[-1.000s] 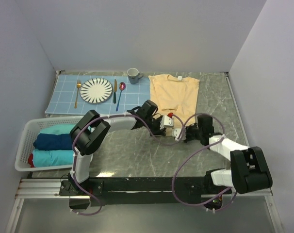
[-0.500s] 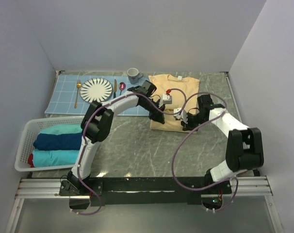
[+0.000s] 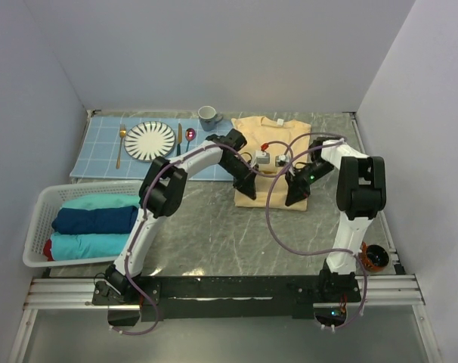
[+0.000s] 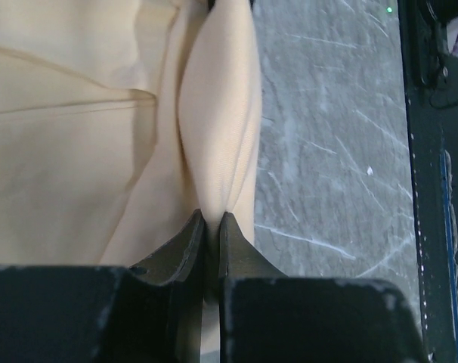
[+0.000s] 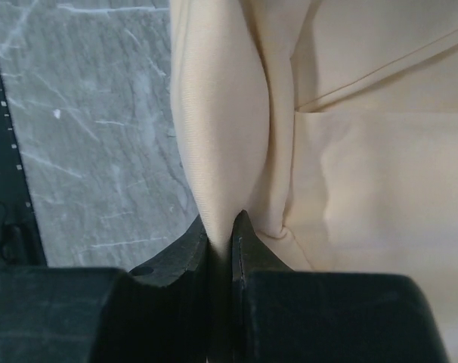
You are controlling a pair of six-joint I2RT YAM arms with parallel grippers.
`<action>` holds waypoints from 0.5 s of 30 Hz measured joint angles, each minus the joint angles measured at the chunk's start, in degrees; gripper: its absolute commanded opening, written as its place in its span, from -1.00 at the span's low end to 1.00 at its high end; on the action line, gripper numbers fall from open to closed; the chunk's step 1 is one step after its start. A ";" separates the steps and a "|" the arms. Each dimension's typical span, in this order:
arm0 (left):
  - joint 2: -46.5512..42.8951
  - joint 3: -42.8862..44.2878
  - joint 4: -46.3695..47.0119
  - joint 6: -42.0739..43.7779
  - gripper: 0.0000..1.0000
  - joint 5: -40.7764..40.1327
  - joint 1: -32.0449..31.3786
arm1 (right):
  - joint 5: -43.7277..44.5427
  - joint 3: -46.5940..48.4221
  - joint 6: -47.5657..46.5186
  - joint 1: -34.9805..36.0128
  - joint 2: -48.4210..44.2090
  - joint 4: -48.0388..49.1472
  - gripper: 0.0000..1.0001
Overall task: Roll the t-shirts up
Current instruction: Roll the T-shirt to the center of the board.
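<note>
left wrist: t-shirt [image 4: 218, 128] edge in left gripper [image 4: 212, 224]

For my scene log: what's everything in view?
yellow t-shirt: one, pale yellow, far right
folded t-shirts: three, teal, navy, teal, in basket
basket: one, white, near left
placemat: one, light blue grid, far left
plate: one, white, striped, on placemat
fork: one, gold, left of plate
knife: one, dark, right of plate
spoon: one, pink bowl, beside knife
mug: one, grey, placemat's far corner
left gripper: one, black, gripping yellow t-shirt
right gripper: one, black, gripping yellow t-shirt
</note>
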 measured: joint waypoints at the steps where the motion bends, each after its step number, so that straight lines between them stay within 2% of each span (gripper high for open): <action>1: 0.07 -0.39 1.29 -1.46 -0.99 0.00 0.24 | -0.07 1.11 -0.22 -0.09 1.03 -1.40 -0.88; 6: 2.27 3.32 2.45 -5.49 -0.99 0.09 1.49 | -0.46 7.10 0.00 -0.24 6.86 -6.14 -0.87; 13: 6.01 6.40 2.84 -8.83 -0.98 1.18 2.80 | -1.05 13.62 4.98 -0.59 12.98 -10.25 -0.86; 15: 6.56 6.69 2.89 -9.38 -0.90 1.62 2.93 | -0.90 14.82 6.56 -0.59 14.01 -10.95 -0.86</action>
